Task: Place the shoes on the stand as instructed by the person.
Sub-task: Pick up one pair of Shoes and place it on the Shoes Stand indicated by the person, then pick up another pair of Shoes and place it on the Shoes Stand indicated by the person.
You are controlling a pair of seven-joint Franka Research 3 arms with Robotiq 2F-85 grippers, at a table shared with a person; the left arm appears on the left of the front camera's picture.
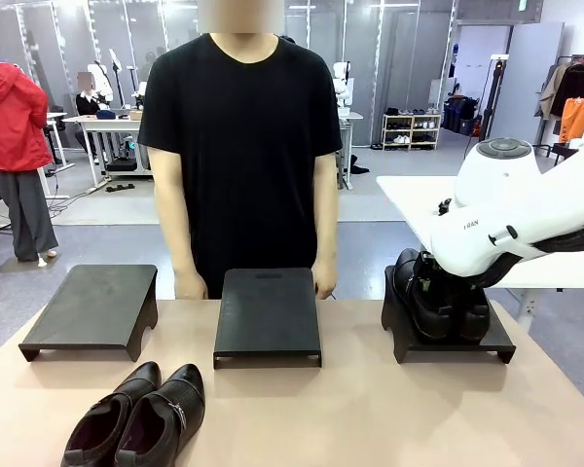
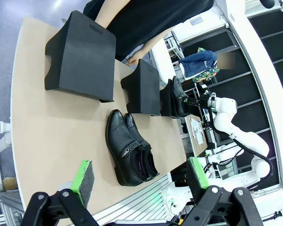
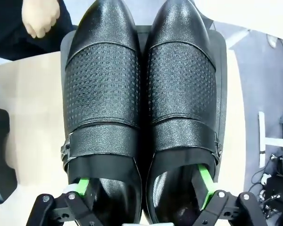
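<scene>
Front view, items as we count them:

1. Table (image 1: 370, 409): pale tan top. Three low black stands sit in a row across its far half: left stand (image 1: 90, 306), middle stand (image 1: 268, 313), right stand (image 1: 496, 342).

2. First pair of shoes (image 1: 433, 306): glossy black, side by side on the right stand, toes toward the person. In the right wrist view we see this pair (image 3: 141, 84) from above. The uppers are perforated, and a strap crosses each shoe with a small metal fitting at its outer edge. The two shoes touch along their inner sides.

3. Second pair of shoes (image 1: 136, 420): on the table top at the near left, in front of the left stand. They lie side by side and touching, toes toward the far side. We note a strap and small buckle on the shoe nearer the middle.

4. Right arm (image 1: 526, 219): white, extending over the right stand and covering part of the first pair.

5. Right gripper (image 3: 142, 184): jaws spread wide, with one green-padded finger (image 3: 203, 181) inside each shoe's opening. We see nothing pinched between them.

6. Left gripper (image 2: 139, 165): above the table's near edge in the left wrist view. Its jaws are apart, with nothing between the green pads (image 2: 83, 176).

7. Person (image 1: 238, 146): black T-shirt, standing at the far edge behind the middle stand, with one hand at the table edge on either side of that stand.
</scene>
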